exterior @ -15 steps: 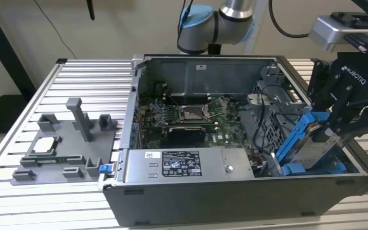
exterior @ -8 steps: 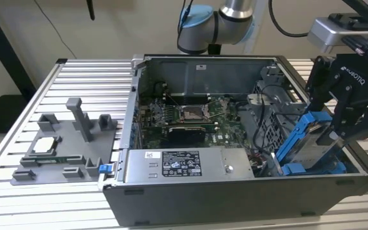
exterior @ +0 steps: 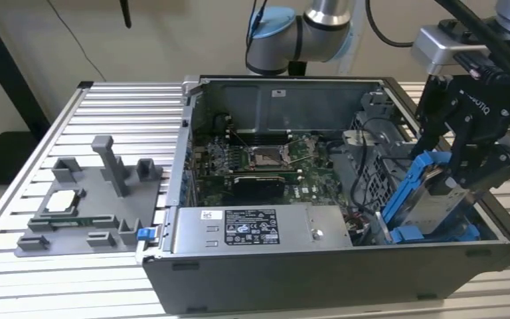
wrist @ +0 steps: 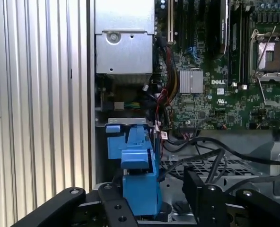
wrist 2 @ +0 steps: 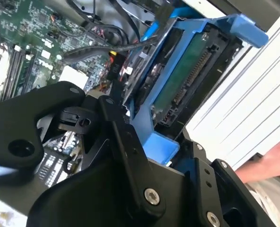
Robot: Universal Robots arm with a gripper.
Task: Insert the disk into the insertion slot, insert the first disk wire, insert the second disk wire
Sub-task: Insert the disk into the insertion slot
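Note:
The disk [exterior: 434, 194], silver-grey in a bright blue carrier, stands tilted at the case's front corner on the exterior view's right. My gripper [exterior: 467, 169] is open around its upper part, a black finger on each side. The disk's lower end reaches down into the insertion slot [exterior: 374, 173], the grey sheet-metal bay with blue fittings. In the second wrist view the disk [wrist 2: 178, 85] shows its connector edge beyond my fingers [wrist 2: 126, 142]. In the first wrist view the blue carrier [wrist: 139, 170] sits edge-on above the perforated bay floor [wrist: 178, 168]. Black cables [wrist: 211, 156] lie beside the bay; which are the disk wires I cannot tell.
The open case holds the motherboard [exterior: 255, 159] and a labelled power supply [exterior: 250, 226]. A grey fixture [exterior: 87, 199] with small parts stands on the slatted table [exterior: 24, 219] at the exterior view's left. A person's hand [wrist 2: 272, 161] rests outside the case wall.

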